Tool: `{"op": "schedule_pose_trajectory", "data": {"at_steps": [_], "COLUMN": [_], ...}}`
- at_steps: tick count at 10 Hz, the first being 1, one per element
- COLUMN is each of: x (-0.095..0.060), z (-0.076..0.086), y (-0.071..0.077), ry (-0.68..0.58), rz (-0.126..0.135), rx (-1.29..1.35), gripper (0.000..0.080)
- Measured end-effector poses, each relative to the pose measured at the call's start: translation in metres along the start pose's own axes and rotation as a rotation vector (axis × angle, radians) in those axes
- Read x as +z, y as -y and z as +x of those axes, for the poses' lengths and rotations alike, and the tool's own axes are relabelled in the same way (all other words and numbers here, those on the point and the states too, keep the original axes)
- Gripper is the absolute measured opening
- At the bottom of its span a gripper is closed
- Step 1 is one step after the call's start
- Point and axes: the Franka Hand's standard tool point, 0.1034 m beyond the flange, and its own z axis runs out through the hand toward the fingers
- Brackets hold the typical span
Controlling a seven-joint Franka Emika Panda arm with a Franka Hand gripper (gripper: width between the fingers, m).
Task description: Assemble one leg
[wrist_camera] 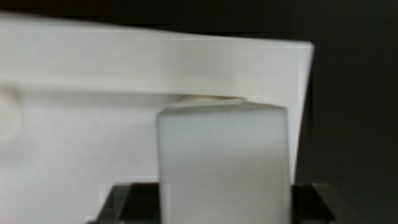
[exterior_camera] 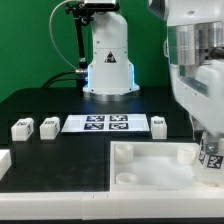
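Observation:
My gripper is shut on one white leg, whose black-and-white tag faces the exterior camera. It holds the leg upright at the near right corner of the big white tray-like part. In the wrist view the leg fills the space between my black fingers, and its far end meets a corner socket of the tray part. I cannot tell how deep it sits. Three more legs lie on the table: two at the exterior view's left and one right of the marker board.
The marker board lies flat at the table's middle in front of the robot base. A white piece shows at the exterior view's left edge. The table is black.

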Motion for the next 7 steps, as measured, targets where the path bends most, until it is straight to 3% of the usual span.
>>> {"op": "schedule_pose_trajectory", "data": {"at_steps": [1,4,5,6,7], "x": [0.000,0.001,0.002,0.004,0.004], "z": [0.003,0.001,-0.004,-0.010,-0.009], "y": [-0.002,-0.004,-0.006,-0.007,-0.006], "ry": [0.006,0.004,-0.008,-0.018,-0.017], "rz": [0.026,0.021,0.002,-0.010,-0.009], "rx": [0.077,-0.014,-0.161,-0.372,-0.476], "gripper": [0.0295,0.0347,0.0551,0.0619,0.0619]}}
